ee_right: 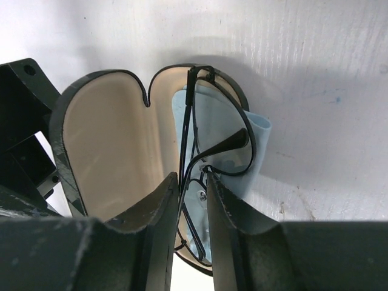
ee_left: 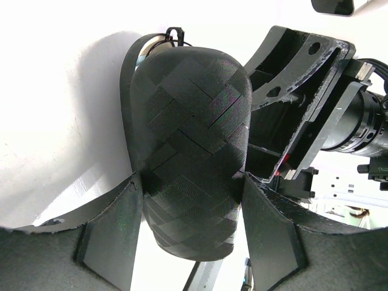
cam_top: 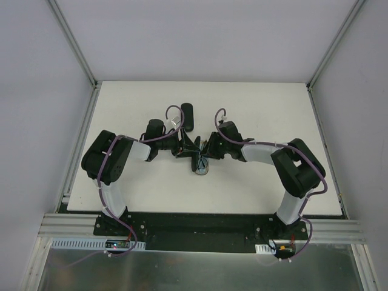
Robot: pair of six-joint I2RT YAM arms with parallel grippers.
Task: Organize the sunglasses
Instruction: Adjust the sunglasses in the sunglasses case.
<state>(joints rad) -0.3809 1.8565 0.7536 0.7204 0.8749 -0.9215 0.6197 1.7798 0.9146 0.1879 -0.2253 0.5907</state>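
Observation:
The thin dark wire-framed sunglasses (ee_right: 235, 140) lie folded on a light-blue cloth (ee_right: 260, 130) in the right half of an open black case with a beige lining (ee_right: 109, 145). My right gripper (ee_right: 193, 179) is closing on the wire frame over that half. My left gripper (ee_left: 191, 182) is shut on the case's woven black lid (ee_left: 188, 133), with one finger on each side. In the top view both grippers, left (cam_top: 185, 149) and right (cam_top: 207, 151), meet at the open case (cam_top: 200, 166) mid-table. The orange sunglasses are out of view.
A second black case (cam_top: 187, 117), closed, lies just behind the grippers. The white table (cam_top: 273, 109) is framed by metal rails at the sides. The right gripper's body (ee_left: 315, 103) sits close beside the held lid.

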